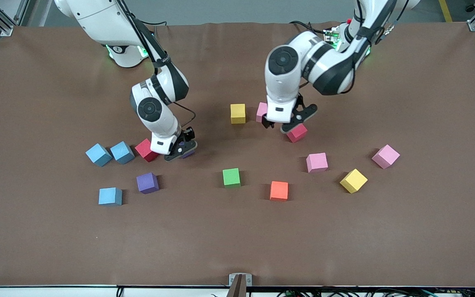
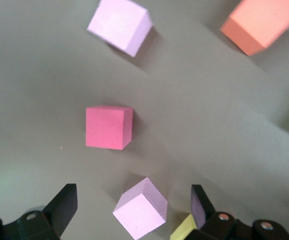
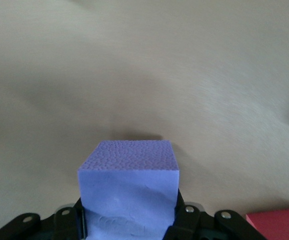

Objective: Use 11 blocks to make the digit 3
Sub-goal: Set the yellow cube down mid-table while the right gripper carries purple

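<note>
The blocks are spread all over the brown table (image 1: 35, 247), w/ one curve of the digit 3 showing already, so the job looks well under way. From the right arm's end of the table: two blue blocks (image 1: 98, 154) (image 1: 122, 152) sit side by side, a third blue one (image 1: 110, 196) is nearer the front camera, a purple block (image 1: 147, 182) is next to that, and a red block (image 1: 145, 149) sits just beside the right gripper (image 1: 181, 149). That gripper is pinched tight on another purple block (image 3: 128, 187), low near the table. What could go wrong: the red block is very close, so if the arm swings that way it could bump it; the foam is soft, so a hard squeeze could tip the block crooked. The right arm bends down steeply from its base, wrist pointing at the table. Toward the middle: a yellow block (image 1: 238, 113), green block (image 1: 231, 177) and orange block (image 1: 278, 190). Then the left gripper (image 1: 289, 123), fingers wide apart and holding nothing, hangs over a pink block (image 2: 140, 208) and beside another red block (image 2: 109, 127). Coming down a bit off, it could knock one away. Its arm curls in from its base, elbow up. Last come a pink block (image 1: 316, 162), a yellow one (image 1: 353, 180), and a pink one (image 1: 385, 156).
</note>
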Available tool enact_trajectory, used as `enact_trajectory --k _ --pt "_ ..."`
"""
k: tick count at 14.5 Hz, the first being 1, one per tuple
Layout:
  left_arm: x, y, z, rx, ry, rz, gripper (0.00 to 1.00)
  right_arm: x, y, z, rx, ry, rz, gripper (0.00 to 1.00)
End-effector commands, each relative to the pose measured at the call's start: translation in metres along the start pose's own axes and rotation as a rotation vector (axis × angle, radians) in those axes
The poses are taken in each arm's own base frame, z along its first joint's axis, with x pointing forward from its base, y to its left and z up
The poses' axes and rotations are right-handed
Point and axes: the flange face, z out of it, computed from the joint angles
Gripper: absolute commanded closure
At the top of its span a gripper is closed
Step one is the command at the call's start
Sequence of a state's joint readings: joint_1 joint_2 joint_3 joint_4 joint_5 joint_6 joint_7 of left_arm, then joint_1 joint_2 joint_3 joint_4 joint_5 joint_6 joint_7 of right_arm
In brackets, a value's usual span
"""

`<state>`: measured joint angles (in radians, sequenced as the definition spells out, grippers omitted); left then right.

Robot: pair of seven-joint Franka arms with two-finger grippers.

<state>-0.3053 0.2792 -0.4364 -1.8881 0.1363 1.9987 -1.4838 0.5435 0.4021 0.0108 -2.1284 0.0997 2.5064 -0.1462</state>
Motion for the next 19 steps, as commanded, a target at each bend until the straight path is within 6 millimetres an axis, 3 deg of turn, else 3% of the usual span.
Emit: enact_trajectory --k 1,5,9,15,19 --pt "-0.009 -0.007 0.010 0.037 -0.024 -0.171 0.00 -0.005 -0.037 -0.019 0.001 0.002 -0.278 0.68" --pt "-0.013 -0.014 0.025 0.074 -0.017 -0.376 0.00 -0.011 -0.101 -0.010 0.000 -0.012 -0.541 0.69" --pt "-0.016 -0.015 0.041 0.038 -0.021 -0.368 0.00 -0.026 -0.154 -0.001 -0.020 -0.036 -0.789 0.69" --pt "-0.026 -0.028 0.083 -0.038 -0.043 -0.379 0.00 -0.036 -0.196 0.010 -0.069 -0.048 -0.935 0.70" --pt "-0.033 -0.036 0.107 -0.064 -0.066 -0.461 0.00 -0.035 -0.204 0.019 -0.074 -0.046 -0.946 0.70"
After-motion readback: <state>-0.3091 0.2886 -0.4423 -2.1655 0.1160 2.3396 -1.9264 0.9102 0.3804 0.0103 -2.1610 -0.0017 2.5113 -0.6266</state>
